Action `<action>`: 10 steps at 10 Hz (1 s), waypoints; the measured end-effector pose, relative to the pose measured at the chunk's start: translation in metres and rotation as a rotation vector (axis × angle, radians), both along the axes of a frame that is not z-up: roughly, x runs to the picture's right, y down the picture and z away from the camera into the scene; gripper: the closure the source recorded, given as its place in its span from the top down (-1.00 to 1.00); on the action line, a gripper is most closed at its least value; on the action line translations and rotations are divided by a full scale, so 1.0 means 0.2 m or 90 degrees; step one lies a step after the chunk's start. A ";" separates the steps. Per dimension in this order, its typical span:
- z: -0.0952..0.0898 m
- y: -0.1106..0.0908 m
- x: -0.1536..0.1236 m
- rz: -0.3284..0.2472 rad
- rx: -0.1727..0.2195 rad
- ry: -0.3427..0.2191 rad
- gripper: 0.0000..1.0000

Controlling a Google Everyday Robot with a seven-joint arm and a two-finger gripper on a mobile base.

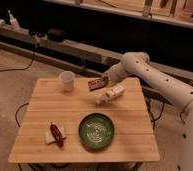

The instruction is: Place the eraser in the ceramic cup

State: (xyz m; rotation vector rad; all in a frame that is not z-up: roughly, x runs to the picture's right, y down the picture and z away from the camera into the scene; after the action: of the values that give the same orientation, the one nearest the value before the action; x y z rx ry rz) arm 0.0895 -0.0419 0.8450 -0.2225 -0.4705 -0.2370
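While the gripper (103, 81) hangs over the table's (40, 150) far side, you can see its jaws pinching the eraser (95, 84), seemingly clear of the wood, just right of the ceramic cup (67, 80), the white bottle (110, 94) lying just nearer.

Upper centre of frame: gripper (103, 81), jaws clamped on eraser (95, 84), just right of ceramic cup (66, 80); only bare counter (45, 102) between them. White bottle (110, 94) lies just below gripper, blocking descent. Green bowl (96, 131) sits well apart, lower centre.
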 end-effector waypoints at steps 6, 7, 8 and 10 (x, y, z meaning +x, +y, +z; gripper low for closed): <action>0.01 -0.02 -0.01 0.014 -0.002 0.006 -1.00; 0.04 -0.08 -0.04 0.037 0.007 0.009 -1.00; 0.06 -0.16 -0.11 0.059 0.025 0.009 -1.00; 0.11 -0.28 -0.24 0.082 0.058 0.003 -1.00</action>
State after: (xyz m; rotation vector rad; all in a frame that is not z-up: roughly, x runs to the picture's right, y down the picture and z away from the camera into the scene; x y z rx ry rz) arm 0.0419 -0.0972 0.8661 -0.1029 -0.4660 -0.1308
